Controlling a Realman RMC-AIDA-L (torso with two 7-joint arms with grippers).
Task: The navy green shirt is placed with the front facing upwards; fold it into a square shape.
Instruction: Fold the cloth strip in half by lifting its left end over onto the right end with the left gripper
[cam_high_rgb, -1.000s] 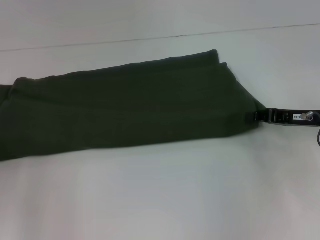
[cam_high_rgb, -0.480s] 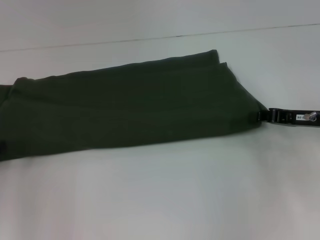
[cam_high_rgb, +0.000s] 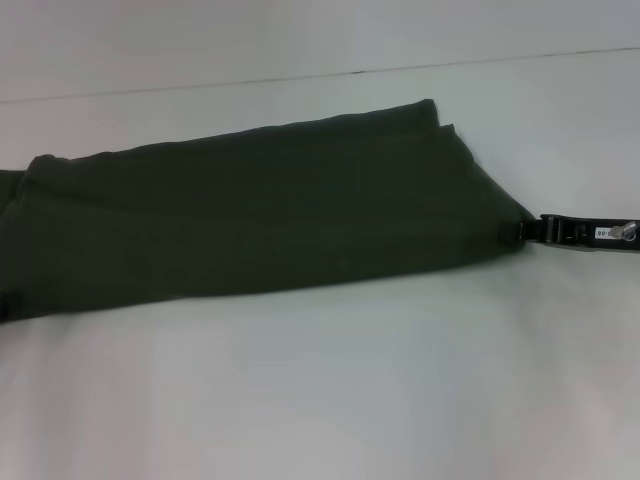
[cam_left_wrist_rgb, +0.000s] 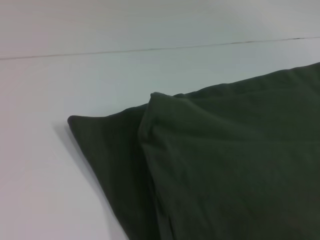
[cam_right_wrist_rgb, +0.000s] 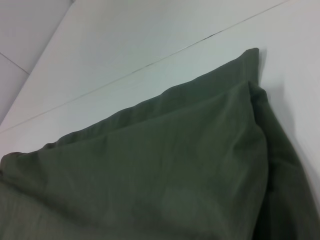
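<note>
Presently 1 navy green shirt (cam_high_rgb: 260, 210) lies on the white table (cam_high_rgb: 330, 390) as a long folded band, running from the left edge of the head view to a tapered end at the right. No lettering shows; only plain dark cloth faces up. The right gripper (cam_high_rgb: 527, 230) sits at that tapered right end, low on the table, its tips at the fabric edge; whether they are clamped on the cloth or merely touching it cannot be told. The left gripper is only just visible at the left edge of the head view; its wrist camera looks at the opposite end of the shirt (cam_left_wrist_rgb: 215, 165), where 2 stacked layers show, the upper one set back from the lower corner. The right wrist view likewise shows 2 layers (cam_right_wrist_rgb: 165, 170) with offset corners. Judgement: the step in hand is the crosswise fold of the band toward a square. To do it well, both layers at the right end should be gripped together, lifted just clear of the table, and carried left in a straight line so the edges land parallel and no crease drags. Count: 1 shirt, 2 grippers in sight, 1 table seam (cam_high_rgb: 320, 75) beyond.
</note>
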